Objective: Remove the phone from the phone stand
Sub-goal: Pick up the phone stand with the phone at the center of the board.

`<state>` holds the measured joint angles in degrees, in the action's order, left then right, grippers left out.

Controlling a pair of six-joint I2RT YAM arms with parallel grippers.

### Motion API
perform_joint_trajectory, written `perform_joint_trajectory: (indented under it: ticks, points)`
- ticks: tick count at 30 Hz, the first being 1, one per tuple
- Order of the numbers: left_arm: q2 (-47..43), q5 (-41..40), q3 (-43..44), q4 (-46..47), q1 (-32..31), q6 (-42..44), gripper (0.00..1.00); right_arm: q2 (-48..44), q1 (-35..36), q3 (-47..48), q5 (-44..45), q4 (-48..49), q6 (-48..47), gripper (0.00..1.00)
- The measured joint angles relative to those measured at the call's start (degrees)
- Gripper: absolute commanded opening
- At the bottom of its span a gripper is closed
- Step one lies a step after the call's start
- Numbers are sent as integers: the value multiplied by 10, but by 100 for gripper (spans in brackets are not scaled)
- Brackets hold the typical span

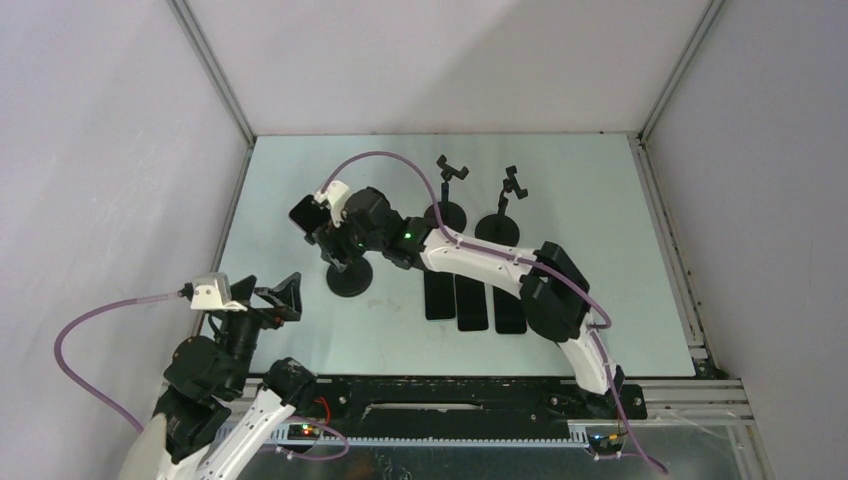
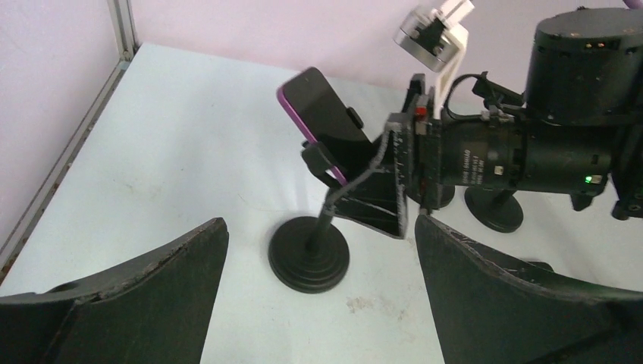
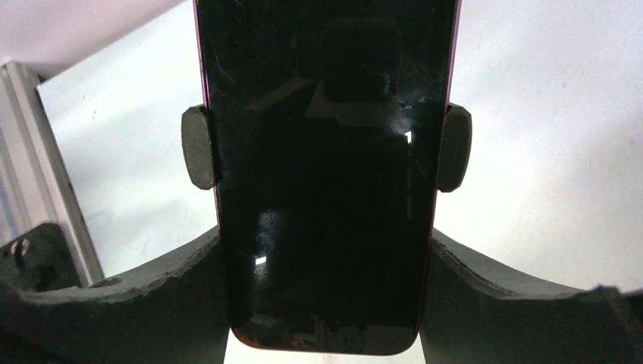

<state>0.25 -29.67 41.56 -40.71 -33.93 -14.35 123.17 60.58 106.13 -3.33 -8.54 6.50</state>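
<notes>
Three black round-base phone stands [image 1: 349, 279], one holds a purple-edged phone [image 3: 322, 189]; right gripper [image 3: 326, 243] pinches its sides, left gripper [image 1: 270, 292] gapes wide and empty; three black slabs [image 1: 471, 303] lie flat

From my seat the phone [image 3: 326, 189] shows a glossy black glass face that mirrors the lights, edged by a thin, shiny magenta rim. The phone stand [image 2: 308, 254] looks like matt black plastic. Its side clamps [image 3: 199, 148] are dull and faintly grainy, and its round base has a soft sheen. The fingers [image 3: 152, 296] of the right gripper [image 3: 326, 239] are matt black, with edges scuffed rough and greyish. Those of the left gripper [image 2: 322, 224] look equally worn. The table [image 2: 152, 152] is pale, smooth and matt, with one faint smudge. The frame rails [image 1: 212, 70] read as brushed metal. The arm shell [image 1: 480, 262] is glossy white plastic, and the cable [image 1: 380, 154] is smooth purple tubing.
</notes>
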Motion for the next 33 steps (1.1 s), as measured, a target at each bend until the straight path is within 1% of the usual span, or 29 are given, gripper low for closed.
perform_joint_trajectory:
  ticks: [9,15,17,19,21,25,27,33]
  points:
    - [0,35,28,-1,0,26,100,-147,1,-148,-3,-14,22,0]
    - [0,107,29,3,0,52,99,-251,5,-217,-7,-7,26,0]
    - [0,145,29,7,0,60,97,-288,6,-245,-9,-4,27,0]
    - [0,199,29,9,0,69,95,-328,6,-273,-14,-6,28,0]
    - [6,277,29,12,0,76,96,-363,6,-294,-27,-15,25,0]
    - [35,402,10,46,0,83,98,-414,7,-323,-64,-39,15,0]
    - [41,448,-11,62,0,84,99,-437,9,-342,-87,-47,9,0]
    - [41,539,-59,131,0,82,99,-520,12,-412,-159,-62,0,0]
